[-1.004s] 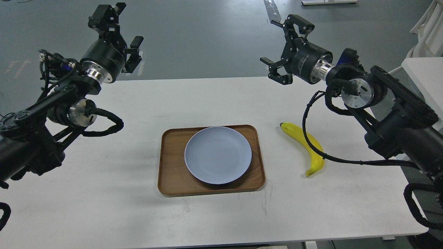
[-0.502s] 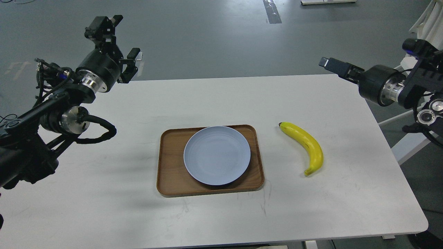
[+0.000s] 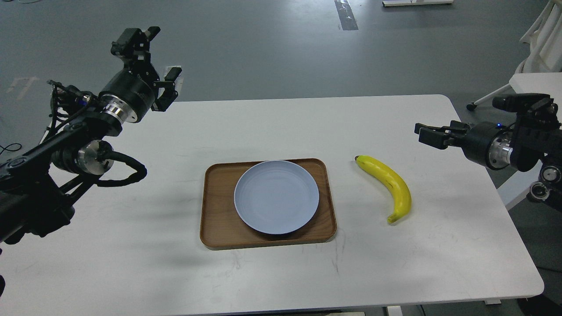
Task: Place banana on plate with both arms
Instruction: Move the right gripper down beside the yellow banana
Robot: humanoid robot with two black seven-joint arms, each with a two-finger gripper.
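Observation:
The yellow banana [image 3: 390, 184] lies on the white table to the right of the tray, dark tip pointing far left. The pale blue-grey plate [image 3: 276, 196] sits empty on the brown wooden tray [image 3: 216, 206]. My left gripper [image 3: 159, 57] is open and empty, held high above the table's far left corner. My right gripper [image 3: 432, 134] hovers over the table's right edge, to the right of and beyond the banana, pointing left. It is dark and seen side-on, so its fingers cannot be told apart.
The white table [image 3: 131, 245] ends in a rounded corner at the near right. A second white table [image 3: 538, 83] and a white chair [image 3: 544, 39] stand past the right edge. Grey floor lies beyond.
My right arm has swung from over the table's far middle out to the right edge and then lowered, uncovering the banana. My left arm shifted only slightly. The banana and plate have not moved.

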